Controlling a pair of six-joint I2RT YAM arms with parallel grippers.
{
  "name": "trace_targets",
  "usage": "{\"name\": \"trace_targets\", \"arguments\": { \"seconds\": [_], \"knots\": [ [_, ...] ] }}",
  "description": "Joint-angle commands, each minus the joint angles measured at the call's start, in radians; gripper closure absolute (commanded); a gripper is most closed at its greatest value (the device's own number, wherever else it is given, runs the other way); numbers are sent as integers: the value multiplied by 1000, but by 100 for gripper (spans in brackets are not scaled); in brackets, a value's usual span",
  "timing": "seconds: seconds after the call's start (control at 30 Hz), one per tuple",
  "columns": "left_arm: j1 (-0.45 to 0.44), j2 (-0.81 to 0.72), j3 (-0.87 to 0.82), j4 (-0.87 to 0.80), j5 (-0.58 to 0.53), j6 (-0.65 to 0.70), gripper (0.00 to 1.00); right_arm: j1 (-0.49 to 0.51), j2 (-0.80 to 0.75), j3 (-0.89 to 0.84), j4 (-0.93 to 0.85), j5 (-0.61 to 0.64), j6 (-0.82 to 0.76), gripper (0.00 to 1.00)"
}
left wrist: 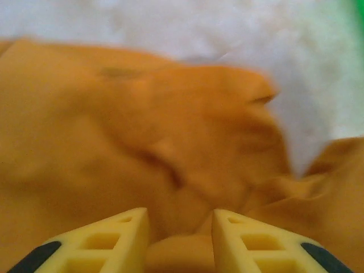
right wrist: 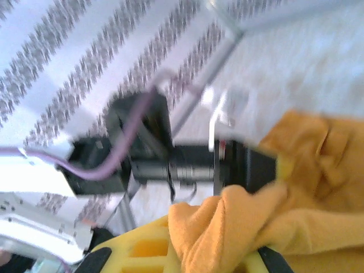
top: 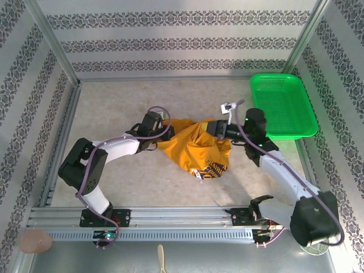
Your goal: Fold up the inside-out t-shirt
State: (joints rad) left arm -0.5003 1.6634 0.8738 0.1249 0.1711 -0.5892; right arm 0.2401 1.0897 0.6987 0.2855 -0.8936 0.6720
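Two-finger right gripper (right wrist: 199,253): closed tight and clamped on a gathered fold of the inside-out t-shirt (top: 193,149). Cloth spilled over both yellow fingers, a hold suited to lifting or pulling that edge.
Left gripper (left wrist: 179,222): its fingers stood partly apart, with a soft roll of orange cloth lying in the gap, not visibly squeezed. This was judged either a slack hold or a bite about to be taken.
Placement of the grippers: one sat at the far-left edge of the garment and one at the far-right, presumably so that the cloth between them could be drawn out and spread.
Inside-out t-shirt: hung crumpled from the right gripper, partly lifted off the middle of the table (top: 122,108), between the two wrists, with no fold made yet.
Chest print (top: 215,168): dark lettering showed on the near lobe, toward the arm bases.
Green plastic basket (top: 282,105): sat at the far right, apart from the shirt.
Stage: early, since the shirt was judged to need flattening before folding.
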Motion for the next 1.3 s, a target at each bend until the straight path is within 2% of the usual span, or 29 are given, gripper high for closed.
{"name": "trace_targets", "arguments": {
  "seconds": [0.0, 0.17, 0.33, 0.5, 0.63, 0.93, 0.97, 1.07, 1.13, 1.2, 1.27],
  "knots": [
    [-4, -125, -77, -61, -37, 17, 59, -35, -36, 5, 139, 45, 93, 100],
    [-23, -350, -142, -62, -48, -23, 47, -28, -29, 52, 120, 47, 114, 100],
    [-106, -456, -56, -64, -37, -44, 42, -6, -21, 68, 100, 74, 115, 100],
    [-234, -380, 59, -35, -53, -91, 38, 19, -23, 79, 80, 108, 109, 100],
    [-317, -279, 64, 97, -84, -188, 36, 40, -29, 89, 53, 131, 94, 100],
    [-392, -97, 87, 194, -165, -278, 34, 74, -33, 92, 17, 152, 75, 100],
    [-394, -83, 86, 196, -171, -284, 36, 75, -35, 96, 17, 150, 79, 100],
    [-393, -51, 79, 181, -194, -284, 65, 68, -45, 119, 20, 142, 94, 100],
    [-393, -37, 70, 153, -221, -267, 74, 54, -52, 140, 29, 128, 117, 100],
    [-388, -28, 53, 141, -244, -250, 75, 42, -53, 161, 41, 103, 138, 100],
    [-378, -35, 25, 171, -236, -226, 69, 38, -57, 172, 39, 92, 144, 100]
  ]
}}
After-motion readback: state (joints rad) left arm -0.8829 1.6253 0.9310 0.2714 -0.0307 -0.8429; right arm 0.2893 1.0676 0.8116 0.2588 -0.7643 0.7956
